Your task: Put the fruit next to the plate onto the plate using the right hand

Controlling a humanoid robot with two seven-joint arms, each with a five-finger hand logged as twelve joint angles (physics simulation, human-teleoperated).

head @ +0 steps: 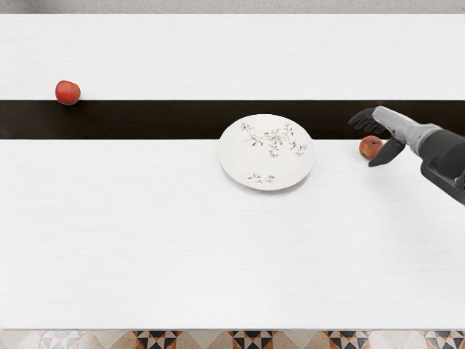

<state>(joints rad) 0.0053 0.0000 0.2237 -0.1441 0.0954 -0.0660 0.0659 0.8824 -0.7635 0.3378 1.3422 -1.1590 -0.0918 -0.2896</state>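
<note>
The big white tabletop [218,254] with the dark strip across it carries a round white china plate with a little flower print [266,152] about mid-table. The grey-and-black right hand [383,132] reaches in from the right edge. Its fingers are spread and loosely cupped round the small round red fruit [369,147], which sits on the tabletop near the plate's right side. The thumb looks right up against it, but nothing's clamped on it as far as I can see.

Risk imo: it's round, so if the thumb nudges it before the fingers close, it rolls away. A weak pinch could also drop it mid-carry. The second red fruit [67,92], far off left, isn't the target.
</note>
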